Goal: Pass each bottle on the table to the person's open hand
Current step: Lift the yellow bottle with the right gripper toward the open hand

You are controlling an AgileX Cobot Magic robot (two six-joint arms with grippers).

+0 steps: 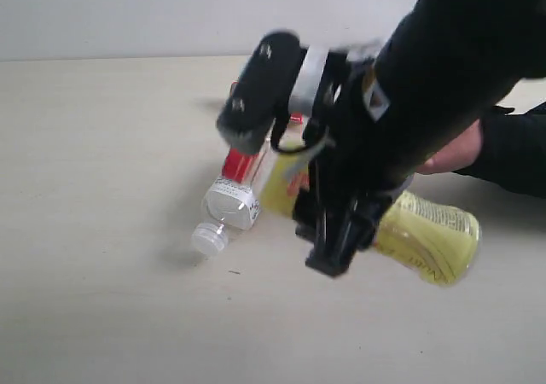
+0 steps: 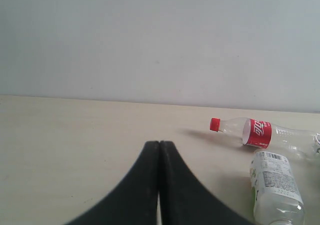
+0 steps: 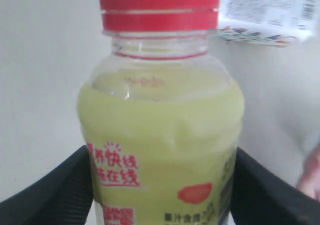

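My right claw (image 3: 162, 157) has closed on the yellow-green bottle (image 3: 160, 135). Both fingers (image 3: 55, 190) lie against its sides with the body filling the gap between them, so the jaws stand wide. It is a squat clear plastic bottle wrapped almost to the shoulder in a yellow-green label sleeve and topped by a ribbed red cap (image 3: 159, 5). The print on it is red Chinese characters in two rows under a small burst mark (too soft for me to read with confidence), then a red blob and a line of small dark characters lower down. In the exterior view the bottle is held tilted in the air, well above the table (image 1: 102, 299), toward the right. It is just in front of the person's hand (image 1: 452, 152), with its cap end hidden behind my arm, and it hangs well clear of the table. Just beside it lies a white-capped bottle (image 1: 229, 203), clear, with a white barcode label. Behind that is the slim clear bottle (image 2: 257, 133), which has a red cap and a red label with white script I cannot make out. My left claw (image 2: 159, 144) is pressed closed with nothing in it, well apart from the bottles.
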